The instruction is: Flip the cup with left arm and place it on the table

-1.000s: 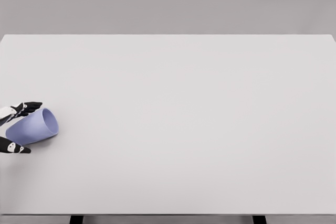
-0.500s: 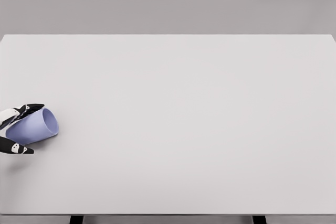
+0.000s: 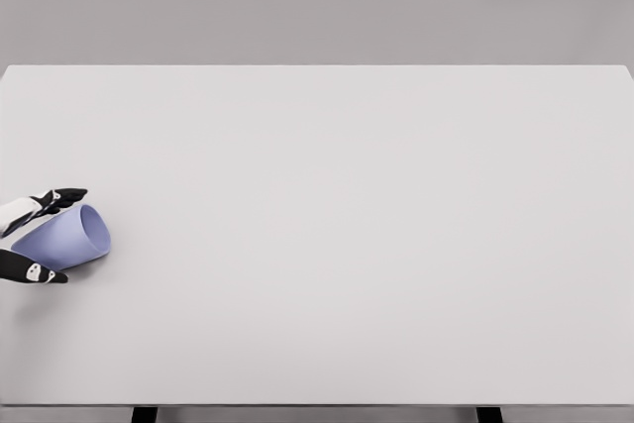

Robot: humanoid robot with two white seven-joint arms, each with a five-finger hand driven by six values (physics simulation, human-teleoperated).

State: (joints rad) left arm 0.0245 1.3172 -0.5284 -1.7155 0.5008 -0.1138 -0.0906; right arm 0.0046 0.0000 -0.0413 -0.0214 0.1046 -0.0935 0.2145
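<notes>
left hand [image 3: 30, 235] open around tipped cup [image 3: 65, 238] on table [image 3: 347, 225].

Cup [image 3: 63, 239]: lavender, smooth, matt, plastic-looking, near the table's left edge.
Table [image 3: 347, 205]: pale grey top, smooth, matt, unmarked.
Left hand [image 3: 30, 237]: white shell, glossy black fingertips [image 3: 69, 194].

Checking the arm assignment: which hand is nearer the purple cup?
Left. The left hand brackets the cup lying on its side, fingers above and below it. The right hand is out of view.
</notes>
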